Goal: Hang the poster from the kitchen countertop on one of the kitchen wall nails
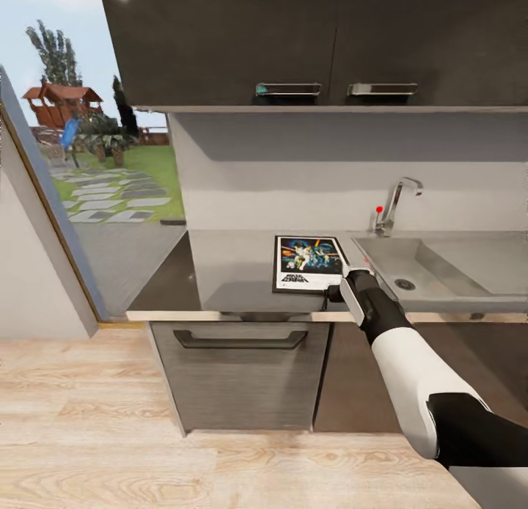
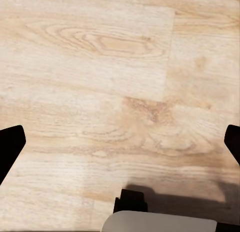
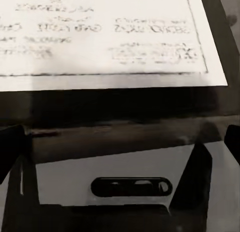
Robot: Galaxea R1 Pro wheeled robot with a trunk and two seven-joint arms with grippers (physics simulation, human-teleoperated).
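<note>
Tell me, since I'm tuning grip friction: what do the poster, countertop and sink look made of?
Poster: probably printed paper with a white border in a thin black frame, matte.
Countertop: smooth grey slab with a soft sheen, maybe laminate or stone.
Sink: moulded grey metal, likely brushed steel, beside a shiny chrome tap.

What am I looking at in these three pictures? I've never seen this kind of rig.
These are simulator renders of a wheeled robot with two arms. The big picture comes from its head camera, looking down at a kitchen. The poster lies flat on the grey countertop, just left of the sink and tap. The right arm reaches out, its right gripper at the poster's near edge. The right wrist camera shows that edge close up; whether the fingers grip it cannot be told. The left wrist camera looks down at the wooden floor, with dark fingers spread wide, holding nothing.
</note>
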